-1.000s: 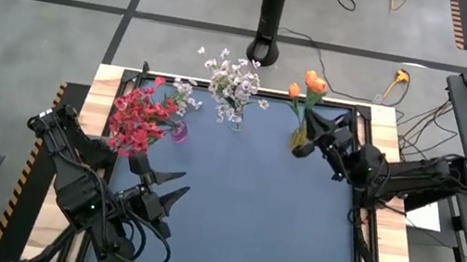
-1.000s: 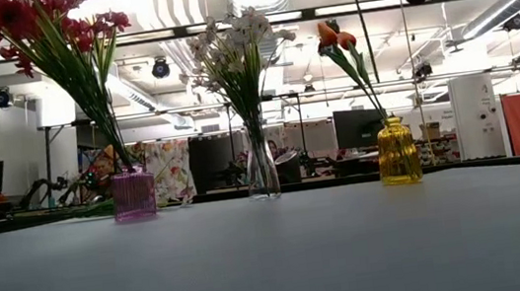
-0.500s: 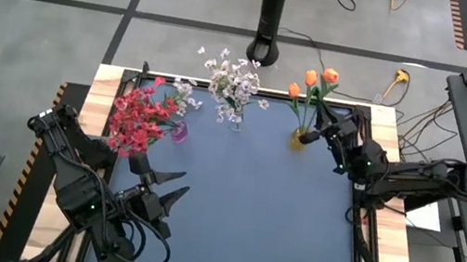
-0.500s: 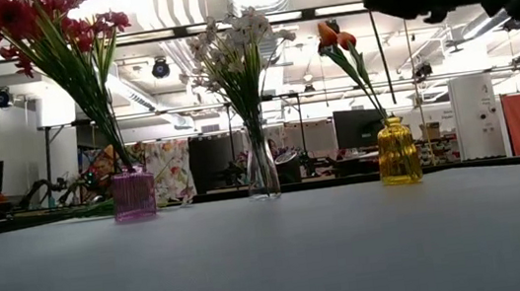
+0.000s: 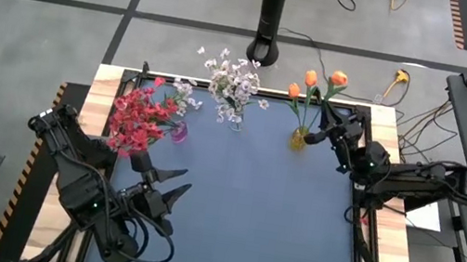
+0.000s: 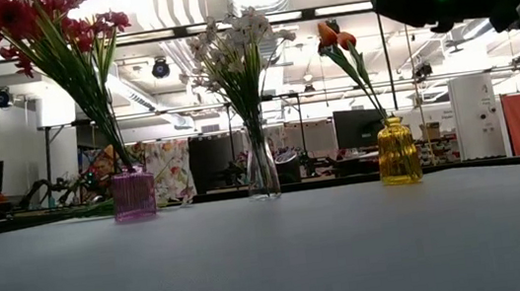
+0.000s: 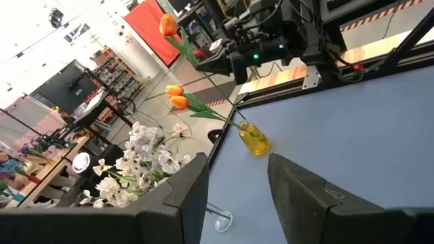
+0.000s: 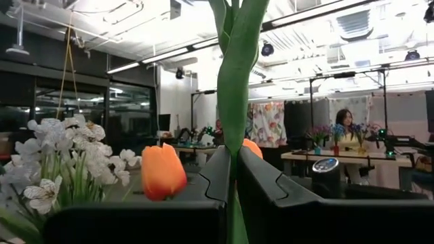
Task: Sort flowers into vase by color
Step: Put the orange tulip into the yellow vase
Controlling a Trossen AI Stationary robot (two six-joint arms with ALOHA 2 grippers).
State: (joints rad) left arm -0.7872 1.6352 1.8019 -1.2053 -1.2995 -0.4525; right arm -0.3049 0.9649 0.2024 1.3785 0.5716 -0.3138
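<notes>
We have the right gripper (image 5: pixel 319 137) clamped tight on the green stem of an orange tulip (image 5: pixel 340 77), holding it above the yellow vase (image 5: pixel 297 139) at the far right of the table (image 5: pixel 248 218). In the right wrist view the stem runs straight up between our two dark fingers (image 8: pixel 268 186), which are pressed together on it. From the low view the stem hangs close to upright, its lower end near the vase's mouth, though we cannot tell whether the tip is already inside the neck.

The yellow vase already carries two other orange buds (image 5: pixel 302 84). The purple vase (image 5: pixel 179 132) at the far left holds the red blossoms (image 5: pixel 137 116), and the clear vase (image 5: pixel 235 120) between them holds the white sprays (image 5: pixel 232 79). We see a loose white spray lying behind the purple vase (so this is not the last stem to place).

Our left gripper (image 5: pixel 170 187) waits near the front left of the table, its fingers standing apart and holding nothing.

We judge the step in hand to be seating this tulip with its own colour. The next move calls for keeping the stem lined up over the narrow neck, lowering it until it slides in beside the others, and only then letting go; a tilt could nudge the light vase or catch the standing buds
</notes>
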